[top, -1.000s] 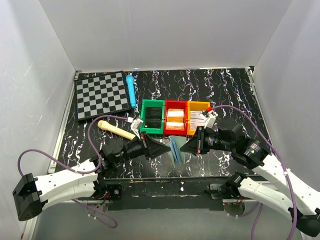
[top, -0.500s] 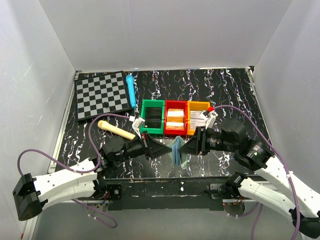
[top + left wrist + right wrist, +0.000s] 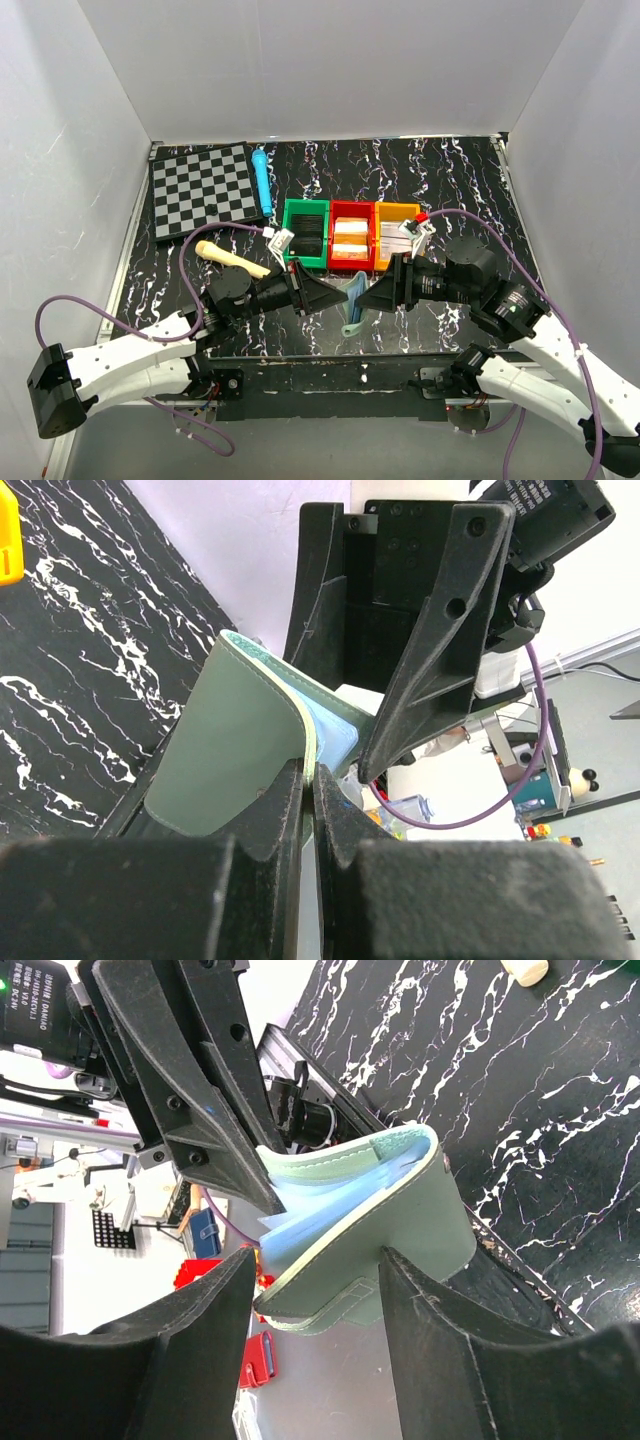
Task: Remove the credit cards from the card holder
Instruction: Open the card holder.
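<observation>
Left gripper [image 3: 308,780]: the fingers are pressed together on the edge of one flap of the card holder [image 3: 400,1230].
Right gripper [image 3: 315,1260]: the fingers are spread, and the other flap, the one with the tab, is straddled; no contact with a pad can be made out.
Position: the holder is held up between the two grippers over the near part of the table [image 3: 450,180].
Long axis: it is laid near to far, across the line joining the grippers, with the tab end nearest the arm bases.
Nearer arm: the free flap is already bracketed by the right fingers.
Beyond: the row of bins [image 3: 352,203] is set just behind.
Hidden: pale blue layers are seen between the flaps, but cards cannot be told from panels.
</observation>
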`<act>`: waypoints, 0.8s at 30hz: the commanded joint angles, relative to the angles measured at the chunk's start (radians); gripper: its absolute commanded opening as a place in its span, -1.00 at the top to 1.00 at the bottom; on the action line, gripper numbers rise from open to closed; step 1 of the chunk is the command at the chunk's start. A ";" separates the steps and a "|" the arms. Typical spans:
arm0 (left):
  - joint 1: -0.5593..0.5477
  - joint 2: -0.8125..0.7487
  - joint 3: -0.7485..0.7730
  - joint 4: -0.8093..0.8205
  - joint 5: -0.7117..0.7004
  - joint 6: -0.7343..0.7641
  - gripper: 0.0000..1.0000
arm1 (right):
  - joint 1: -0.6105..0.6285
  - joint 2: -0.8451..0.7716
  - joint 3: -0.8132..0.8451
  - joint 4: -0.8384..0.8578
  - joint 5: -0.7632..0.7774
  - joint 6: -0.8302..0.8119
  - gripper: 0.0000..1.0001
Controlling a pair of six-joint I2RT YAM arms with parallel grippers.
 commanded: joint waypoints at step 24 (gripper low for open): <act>-0.002 -0.080 0.014 -0.007 -0.016 -0.018 1.00 | -0.002 -0.011 0.079 -0.102 0.026 -0.099 0.97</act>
